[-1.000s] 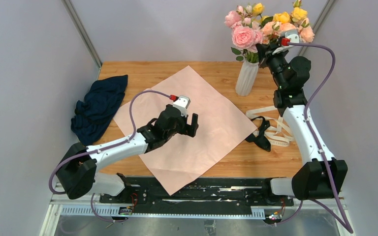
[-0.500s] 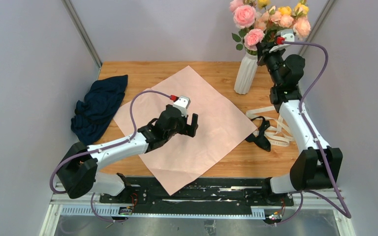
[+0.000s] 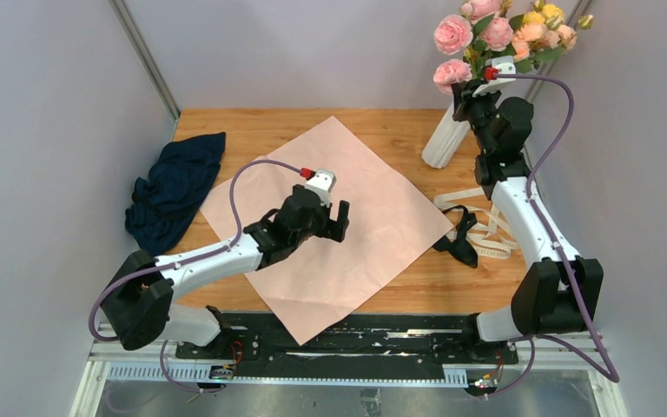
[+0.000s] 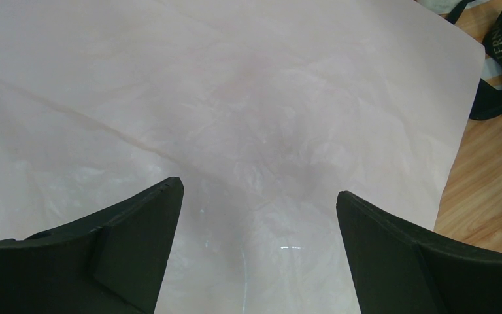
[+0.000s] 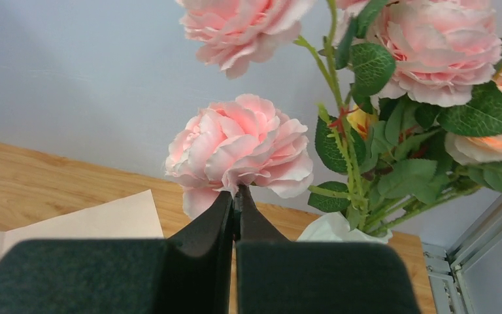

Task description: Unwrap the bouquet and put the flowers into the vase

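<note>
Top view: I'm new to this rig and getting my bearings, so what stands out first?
The flowers at the far right corner, their white vase leaning, with the right pincer shut on them just under a pink rose. Mid-table, pink paper lies spread flat beneath the open left pincer.

The left tool point(image 4: 260, 190) hovered low near the middle, jaws spread wide — the right tool point(image 5: 236, 193), reaching high at the far right, was pinched shut.

Bright, even light, soft shadows, small glare on pink paper point(image 4: 235, 111) (left wrist), sharp overall
</note>
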Robot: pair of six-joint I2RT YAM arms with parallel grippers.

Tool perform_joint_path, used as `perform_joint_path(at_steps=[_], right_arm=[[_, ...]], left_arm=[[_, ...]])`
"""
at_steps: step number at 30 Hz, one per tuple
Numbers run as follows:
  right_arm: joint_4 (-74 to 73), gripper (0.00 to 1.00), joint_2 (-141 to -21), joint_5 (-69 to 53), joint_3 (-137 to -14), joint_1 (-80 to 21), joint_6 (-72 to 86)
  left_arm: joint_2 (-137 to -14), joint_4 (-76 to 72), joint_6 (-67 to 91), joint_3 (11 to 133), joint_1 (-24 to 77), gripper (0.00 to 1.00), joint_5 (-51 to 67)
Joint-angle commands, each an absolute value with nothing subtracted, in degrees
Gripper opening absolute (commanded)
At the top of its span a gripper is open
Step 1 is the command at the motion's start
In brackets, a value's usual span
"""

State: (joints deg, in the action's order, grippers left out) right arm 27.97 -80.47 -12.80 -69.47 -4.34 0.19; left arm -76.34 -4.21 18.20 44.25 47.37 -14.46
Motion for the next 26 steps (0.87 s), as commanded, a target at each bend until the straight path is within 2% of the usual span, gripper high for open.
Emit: perform_joint_path(at_steps=[1,10,15,18,26], right_arm=[[25.23,0.0,-78.91,-12.19,-69.54,-3.26,-0.35],[28.24,0.0,-71.49,-9.82,-63.04,-2.73,1.86],[27.15,0.01,-70.93,-10.19,-61.75,-1.54,3.43],[24.15,0.07,-71.96,-11.06,-63.34,-1.08,3.72],[24.17,0.07,-72.98,-11.29,-63.02,-0.61,3.72]], left_arm=[[-77.1,-5.48,17.68,46.03,47.46,1.0,-14.51],[-82.84,-7.49,18.12,50.94,47.46,1.0,-11.54],[-88.56,-9.21,19.69,56.63,47.46,1.0,-9.44],[-89.47,-9.59,21.63,58.18,47.46,1.0,-8.94],[-89.31,-8.59,24.05,58.66,47.87,1.0,-12.53]])
